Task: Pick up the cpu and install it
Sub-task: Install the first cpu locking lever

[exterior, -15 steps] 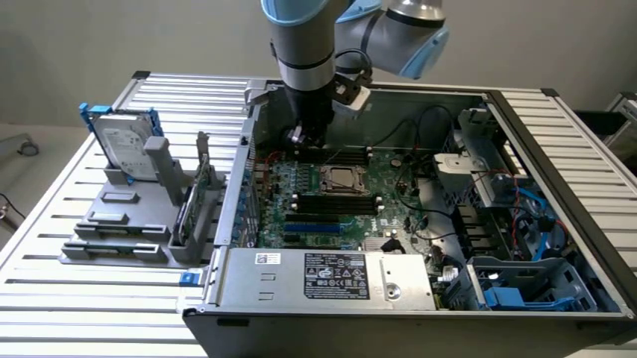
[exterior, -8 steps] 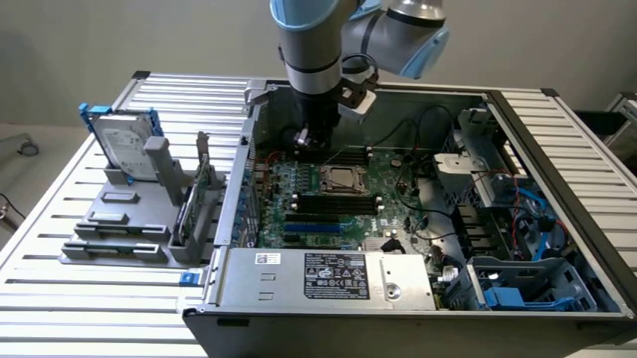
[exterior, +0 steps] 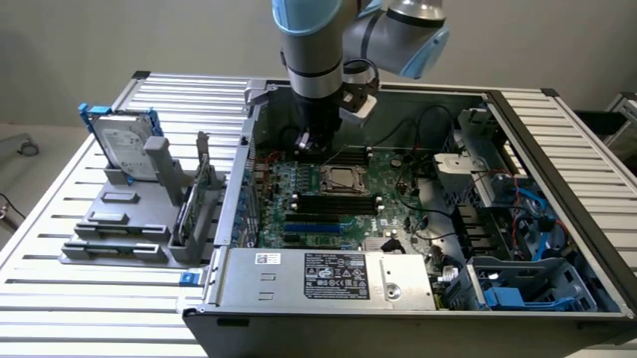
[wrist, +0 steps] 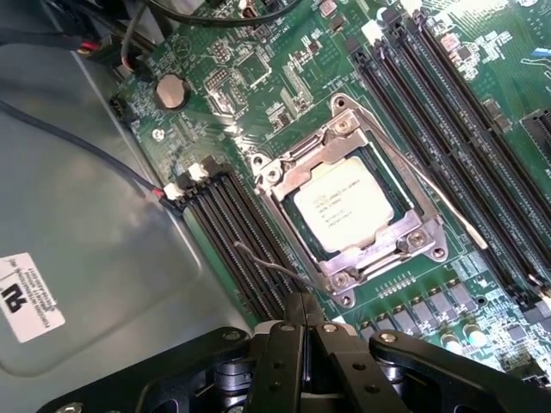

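I am hovering my gripper (wrist: 303,308), fingers pressed together and empty, just beside the socket (wrist: 419,238) mid-board (wrist: 258,82), since the cpu (wrist: 344,206) is lying flat inside it, seemingly seated.

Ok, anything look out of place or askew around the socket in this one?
Nothing plainly wrong: the cpu lies flat and square inside the socket frame. One thin wire lever angles away from the frame's side, possibly unlatched.

The cpu (wrist: 344,209) is seated in the socket (wrist: 337,127) inside the case (exterior: 398,335); the hard drive (exterior: 124,145) is stood at the exterior view's left.
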Tool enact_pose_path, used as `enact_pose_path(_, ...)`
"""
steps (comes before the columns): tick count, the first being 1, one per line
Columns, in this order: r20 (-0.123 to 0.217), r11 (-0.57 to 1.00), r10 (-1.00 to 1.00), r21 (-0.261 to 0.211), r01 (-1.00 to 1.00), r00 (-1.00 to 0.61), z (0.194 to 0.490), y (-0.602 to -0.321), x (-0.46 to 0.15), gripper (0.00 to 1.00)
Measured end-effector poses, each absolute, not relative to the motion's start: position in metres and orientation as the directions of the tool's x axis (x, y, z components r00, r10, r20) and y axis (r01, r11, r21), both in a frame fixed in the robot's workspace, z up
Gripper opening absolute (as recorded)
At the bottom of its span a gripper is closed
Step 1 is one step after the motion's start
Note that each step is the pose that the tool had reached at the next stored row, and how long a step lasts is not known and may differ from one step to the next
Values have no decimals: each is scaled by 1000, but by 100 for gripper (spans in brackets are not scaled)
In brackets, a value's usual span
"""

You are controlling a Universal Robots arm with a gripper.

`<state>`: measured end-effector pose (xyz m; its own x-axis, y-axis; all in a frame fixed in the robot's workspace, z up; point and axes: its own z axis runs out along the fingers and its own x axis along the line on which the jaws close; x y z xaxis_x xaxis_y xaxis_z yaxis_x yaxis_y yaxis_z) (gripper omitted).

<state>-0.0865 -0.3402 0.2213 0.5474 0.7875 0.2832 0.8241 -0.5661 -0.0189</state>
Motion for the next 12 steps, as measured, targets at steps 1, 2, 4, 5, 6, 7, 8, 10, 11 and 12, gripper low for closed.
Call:
enact_pose_path(1,282,-566,788,-18,824,547,220,-340,-87,11)
enact_pose_path(2,282,-566,788,-18,824,547,218,-339,-87,11)
enact_pose_path(4,280,-566,788,-17,824,547,214,-337,-87,11)
enact_pose_path(5,280,-566,789,-16,824,547,213,-335,-87,11)
enact_pose_path(6,279,-566,789,-16,824,547,212,-334,-87,11)
enact_pose_path(7,277,-566,790,-14,824,547,212,-333,-87,11)
enact_pose_path(8,274,-566,791,-12,824,547,211,-333,-87,11)
enact_pose_path(10,270,-566,792,-9,824,547,211,-333,-86,11)
enact_pose_path(11,269,-566,793,-9,824,547,211,-333,-87,11)
enact_pose_path(12,268,-566,793,-8,824,547,211,-333,-87,11)
